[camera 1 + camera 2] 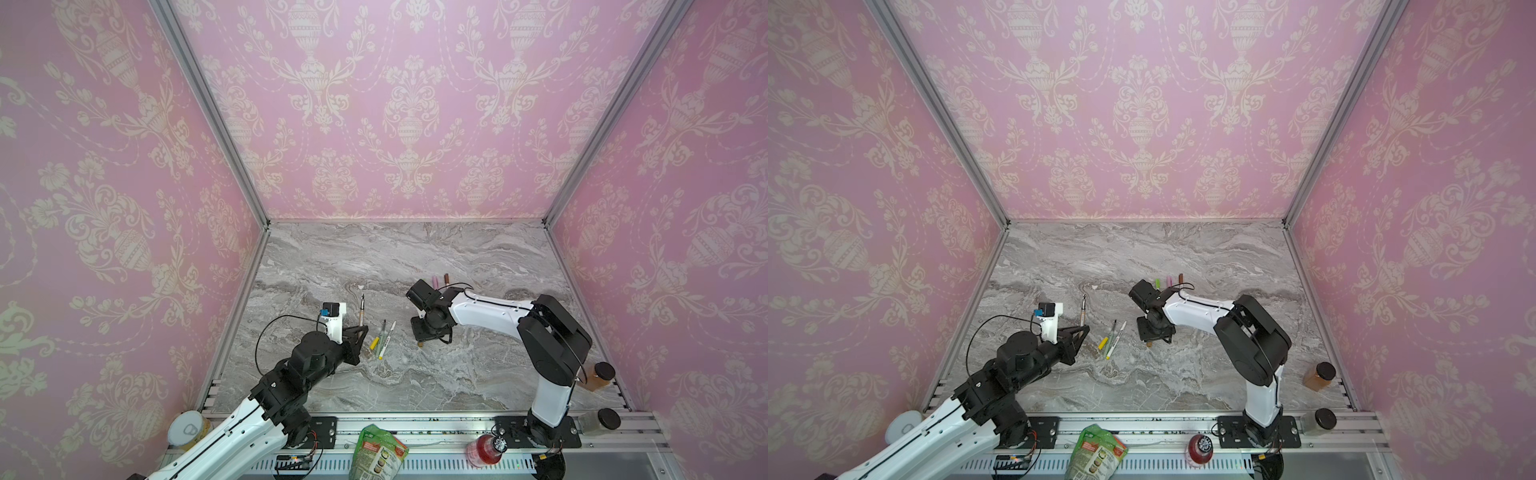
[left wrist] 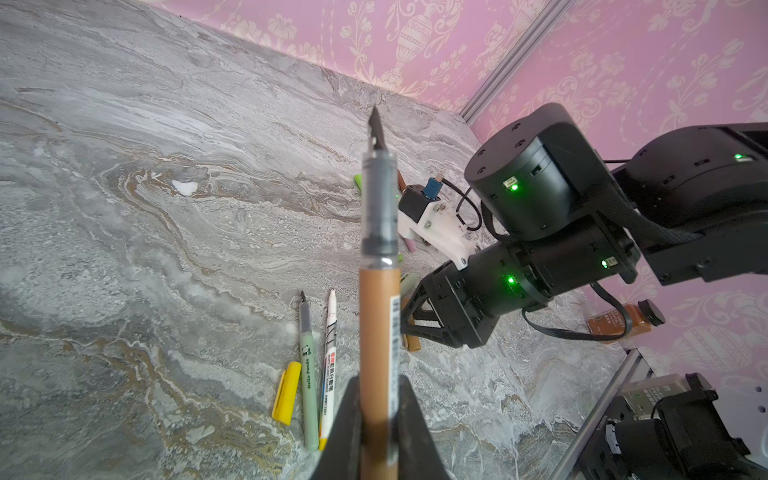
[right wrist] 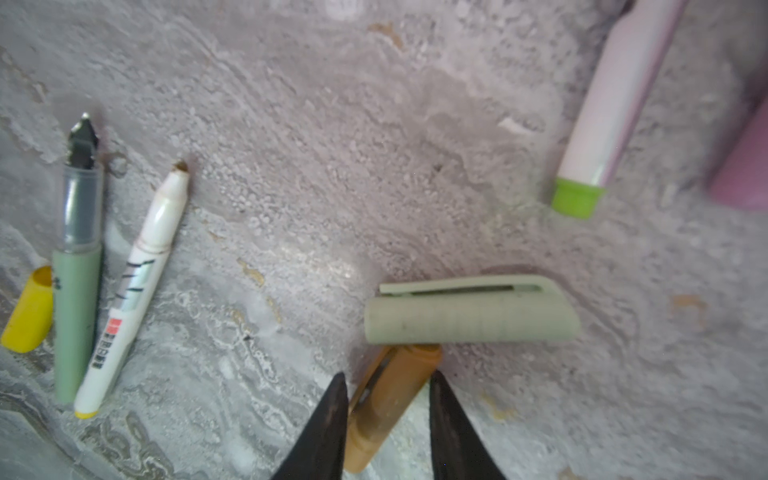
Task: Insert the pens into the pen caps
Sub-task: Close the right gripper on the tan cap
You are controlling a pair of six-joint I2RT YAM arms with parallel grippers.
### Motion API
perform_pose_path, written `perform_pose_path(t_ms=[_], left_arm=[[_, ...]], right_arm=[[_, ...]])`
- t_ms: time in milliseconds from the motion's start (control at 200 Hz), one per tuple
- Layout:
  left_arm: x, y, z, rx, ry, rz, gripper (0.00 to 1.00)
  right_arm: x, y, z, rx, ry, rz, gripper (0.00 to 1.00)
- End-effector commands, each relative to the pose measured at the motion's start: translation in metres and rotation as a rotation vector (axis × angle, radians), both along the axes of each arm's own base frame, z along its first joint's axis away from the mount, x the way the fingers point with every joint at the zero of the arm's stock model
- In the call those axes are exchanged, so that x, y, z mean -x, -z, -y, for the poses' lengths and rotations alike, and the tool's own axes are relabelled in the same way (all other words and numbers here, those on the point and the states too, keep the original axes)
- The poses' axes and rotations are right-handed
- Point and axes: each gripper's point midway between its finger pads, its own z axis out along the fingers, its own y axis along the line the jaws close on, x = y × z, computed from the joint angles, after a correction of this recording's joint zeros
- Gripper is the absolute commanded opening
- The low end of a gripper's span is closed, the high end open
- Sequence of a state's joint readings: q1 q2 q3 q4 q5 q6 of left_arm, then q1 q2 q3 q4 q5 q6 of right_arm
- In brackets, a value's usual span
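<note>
My left gripper (image 2: 379,380) is shut on a tan pen (image 2: 379,324), held off the table with its dark tip pointing away, also seen in a top view (image 1: 360,309). My right gripper (image 3: 388,376) is low over the table, its narrowed jaws on either side of a tan pen cap (image 3: 390,399) lying slanted. One finger rests against the cap and a gap shows at the other. A pale green cap (image 3: 469,318) lies just beyond. A pale green pen (image 1: 381,332), a white pen (image 1: 389,334) and a yellow cap (image 1: 374,343) lie between the arms.
Behind the right arm lie a lime-ended pen (image 1: 1158,283), a pink one (image 1: 1169,281) and a brown one (image 1: 1180,278). Two jars (image 1: 598,376) (image 1: 602,419) stand at the front right. A green bag (image 1: 378,455), a red bottle (image 1: 484,451) and a can (image 1: 189,428) sit along the front rail.
</note>
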State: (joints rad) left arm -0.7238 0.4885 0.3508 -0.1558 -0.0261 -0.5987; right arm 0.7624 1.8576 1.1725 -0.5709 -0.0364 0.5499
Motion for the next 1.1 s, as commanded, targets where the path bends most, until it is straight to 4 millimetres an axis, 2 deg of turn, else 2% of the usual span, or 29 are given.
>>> perform_pose_path(t_ms=[0, 355, 505, 645, 841, 961, 1096], left_arm=[[-0.002, -0.011, 0.001, -0.003, 0.004, 0.036, 0.0], [-0.003, -0.014, 0.001, -0.003, 0.004, 0.035, 0.0], [-0.003, -0.015, 0.003, 0.0, 0.006, 0.038, 0.0], [-0.003, -0.015, 0.003, 0.001, 0.01, 0.037, 0.0], [-0.002, -0.018, 0.001, 0.002, 0.005, 0.044, 0.0], [-0.001, -0.017, 0.0, 0.001, 0.003, 0.043, 0.0], [-0.001, -0.016, 0.001, -0.001, 0.01, 0.039, 0.0]], right_arm=[[0.029, 0.049, 0.031, 0.163, -0.008, -0.112, 0.29], [0.051, 0.064, 0.019, 0.145, -0.043, -0.153, 0.12], [0.058, 0.072, 0.021, 0.152, -0.038, -0.167, 0.11], [0.06, 0.078, 0.023, 0.168, -0.043, -0.178, 0.22], [0.061, 0.082, 0.022, 0.19, -0.063, -0.182, 0.19], [0.06, 0.074, 0.018, 0.181, -0.069, -0.166, 0.09], [0.049, 0.044, 0.009, 0.13, -0.063, -0.105, 0.07]])
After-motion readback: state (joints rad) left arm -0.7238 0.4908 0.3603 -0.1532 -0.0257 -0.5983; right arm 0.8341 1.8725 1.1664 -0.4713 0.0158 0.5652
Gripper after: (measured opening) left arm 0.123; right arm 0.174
